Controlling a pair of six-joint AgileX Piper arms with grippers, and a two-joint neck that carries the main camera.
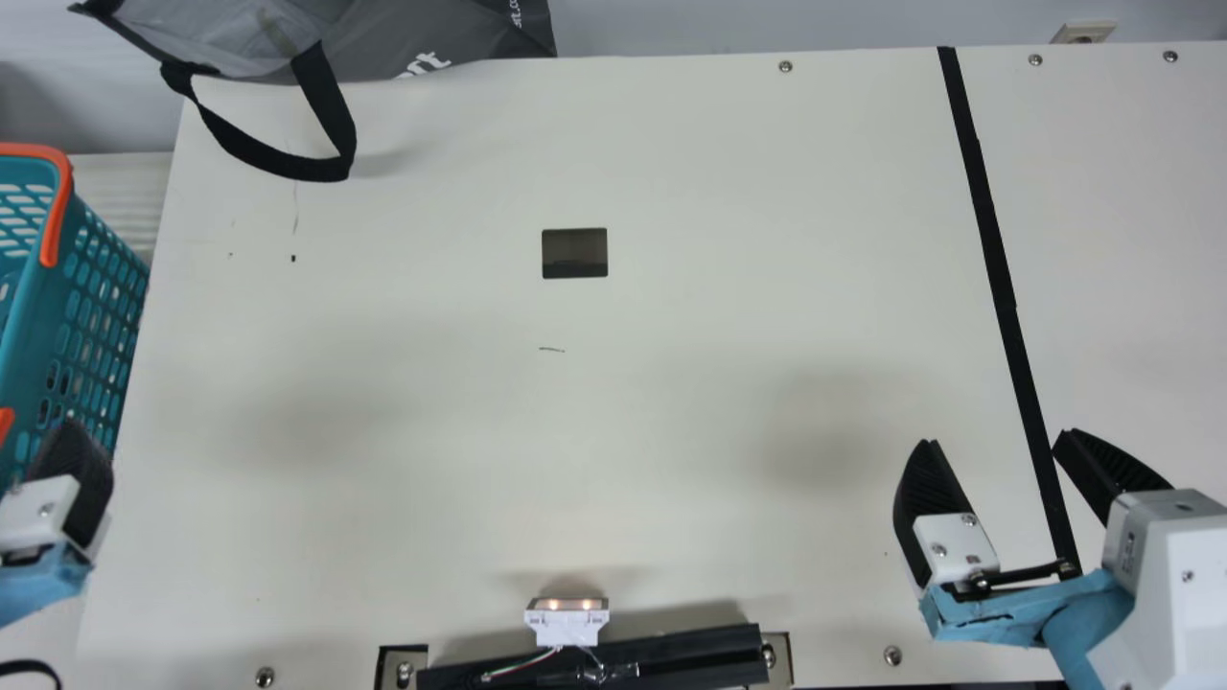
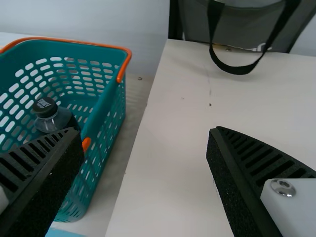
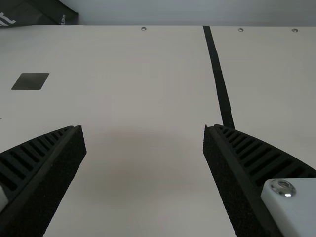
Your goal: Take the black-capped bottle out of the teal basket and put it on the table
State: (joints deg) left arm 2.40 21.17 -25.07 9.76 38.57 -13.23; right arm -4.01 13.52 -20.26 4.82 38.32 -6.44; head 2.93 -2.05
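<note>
left wrist view — the black-capped bottle [image 2: 51, 119] sits inside the teal basket [image 2: 107, 148], unlifted; my left tool [image 2: 146, 131] and right tool [image 3: 144, 128] gape empty — grasp, lift and placing on the worktop [image 2: 168, 128] remain.

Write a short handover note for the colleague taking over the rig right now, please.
Left hand: open and empty, near the teal basket.
Right hand: open and empty, over the right part of the table, near the black tape strip.
Job's things: the black-capped bottle is inside the basket, which stands beside the table's left edge.
Done: nothing of the job yet; the bottle is not gripped.
Left: grip the bottle, lift it clear of the basket's rim, set it on the table and let go.
</note>
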